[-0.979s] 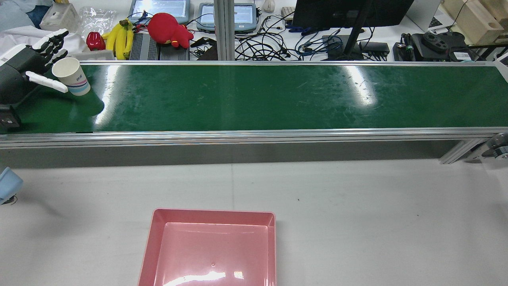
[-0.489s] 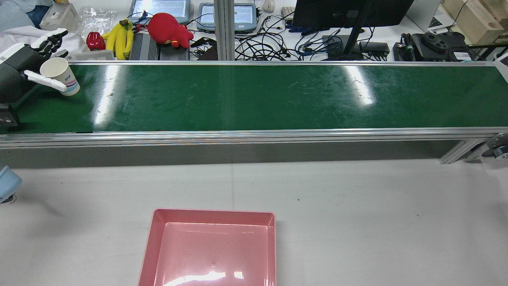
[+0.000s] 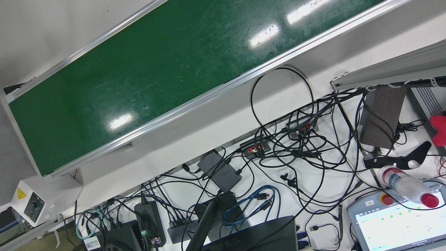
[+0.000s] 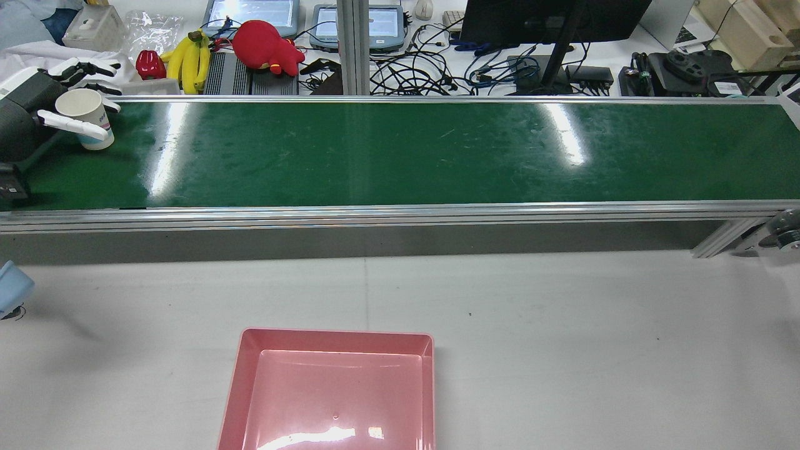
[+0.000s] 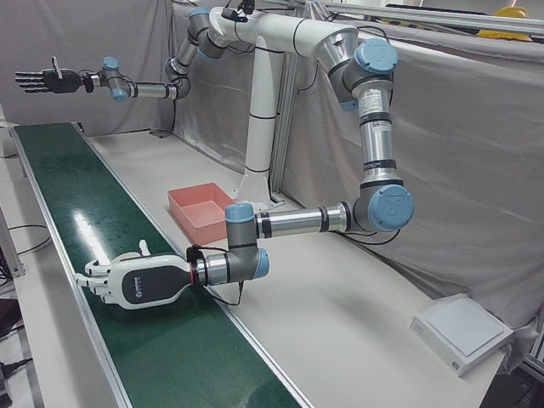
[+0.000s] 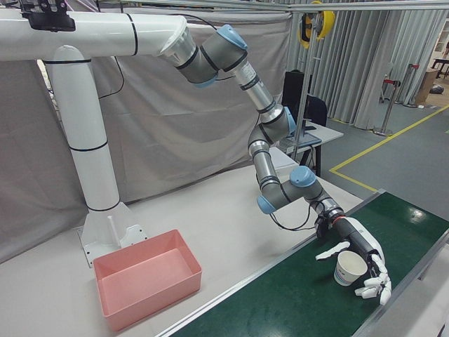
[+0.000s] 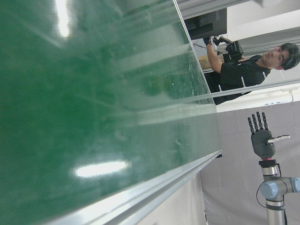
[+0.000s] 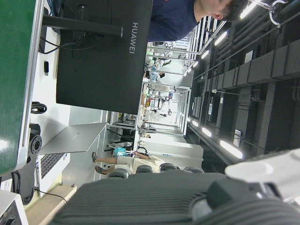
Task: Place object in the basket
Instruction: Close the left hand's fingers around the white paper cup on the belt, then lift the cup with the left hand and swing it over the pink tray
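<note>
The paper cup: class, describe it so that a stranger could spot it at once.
Find the long green belt and follow it to its left end in the rear view. There the left hand curls its fingers around a white paper cup, upright, the only thing on the belt.

left hand low over green belt | pink basket beyond

Rear view: cup on belt far left end btwn left hand fingers, basket on table in front of belt, clutter behind.
</note>
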